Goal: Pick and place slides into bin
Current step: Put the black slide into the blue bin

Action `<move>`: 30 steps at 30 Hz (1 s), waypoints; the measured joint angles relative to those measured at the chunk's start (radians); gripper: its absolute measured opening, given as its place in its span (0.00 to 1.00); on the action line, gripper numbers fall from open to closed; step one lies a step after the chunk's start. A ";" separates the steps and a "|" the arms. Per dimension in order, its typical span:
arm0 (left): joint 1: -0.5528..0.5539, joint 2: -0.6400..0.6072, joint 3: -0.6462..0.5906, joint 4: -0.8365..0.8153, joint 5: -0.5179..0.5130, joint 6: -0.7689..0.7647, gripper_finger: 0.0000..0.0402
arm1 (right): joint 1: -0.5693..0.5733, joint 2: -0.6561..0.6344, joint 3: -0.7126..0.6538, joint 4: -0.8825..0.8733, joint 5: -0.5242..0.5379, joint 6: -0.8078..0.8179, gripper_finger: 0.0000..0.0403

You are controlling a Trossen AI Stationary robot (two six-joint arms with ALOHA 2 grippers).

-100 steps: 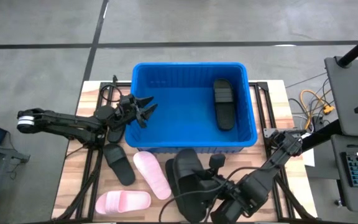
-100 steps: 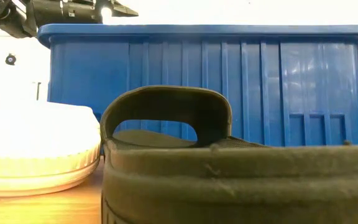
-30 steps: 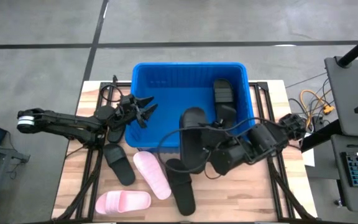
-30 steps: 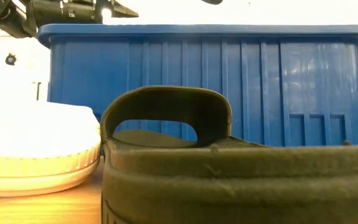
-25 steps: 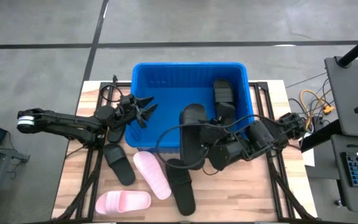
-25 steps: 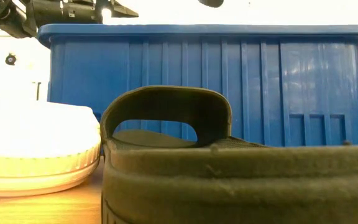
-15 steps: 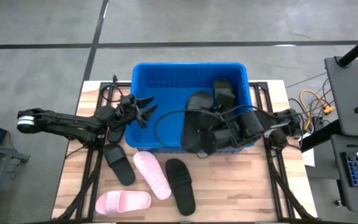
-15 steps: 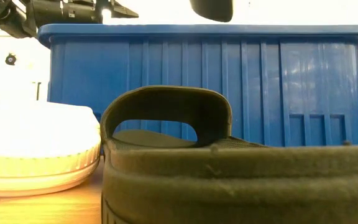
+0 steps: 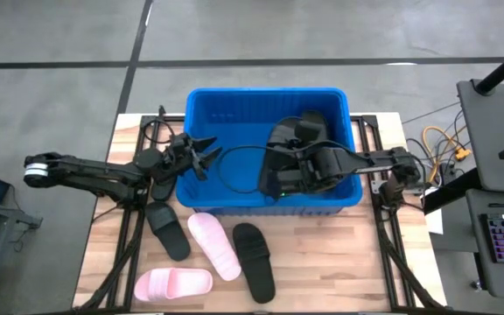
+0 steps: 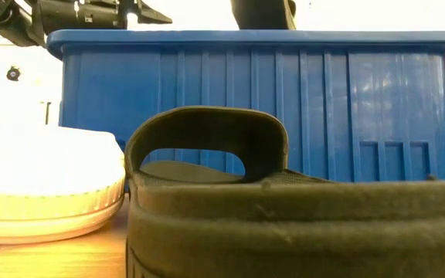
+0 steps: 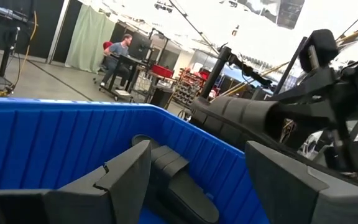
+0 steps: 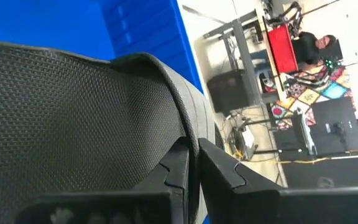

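Note:
The blue bin (image 9: 234, 131) stands at the table's far middle. One black slide (image 9: 315, 129) lies in it at the far right and also shows in the left wrist view (image 11: 173, 180). My right gripper (image 9: 294, 171) is over the bin, shut on another black slide (image 9: 279, 142), which shows above the rim in the low view (image 10: 263, 12). My left gripper (image 9: 205, 154) waits open at the bin's left rim. Two black slides (image 9: 166, 229) (image 9: 254, 261) and two pink slides (image 9: 214, 245) (image 9: 173, 283) lie flat on the table in front of the bin. My right gripper pinches a thin raised edge (image 12: 180, 124) of the black slide between its two fingers (image 12: 178, 163), beside the slide's dotted surface (image 12: 73, 118). It reaches in from the table's right side. The slide is lifted clear, above the bin's inside.
A third black slide (image 9: 160, 185) lies partly under my left arm, by the bin's left wall. Black rails run along both sides of the bin. In the low view a black slide (image 10: 207, 193) and a pink one (image 10: 45, 185) stand close before the bin's near wall (image 10: 361, 100).
My right gripper has carried the black slide from in front of the bin's near wall toward the table's far edge, over the rim, and now holds it above the bin's inside. The slide has turned about on the way. My left arm has kept still.

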 joint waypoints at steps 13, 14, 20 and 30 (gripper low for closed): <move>-0.001 0.000 -0.002 -0.002 0.000 0.000 0.61 | -0.087 -0.289 -0.448 0.564 -0.168 -0.407 0.03; -0.001 0.000 -0.002 -0.002 0.000 0.000 0.61 | -0.092 -0.298 -0.473 0.563 -0.168 -0.441 0.03; -0.001 0.000 -0.002 -0.003 0.000 0.000 0.61 | -0.151 -0.337 -0.567 0.563 -0.234 -0.437 0.03; 0.000 0.000 -0.002 -0.003 0.000 -0.001 0.61 | -0.204 -0.343 -0.583 0.687 -0.259 -0.552 0.02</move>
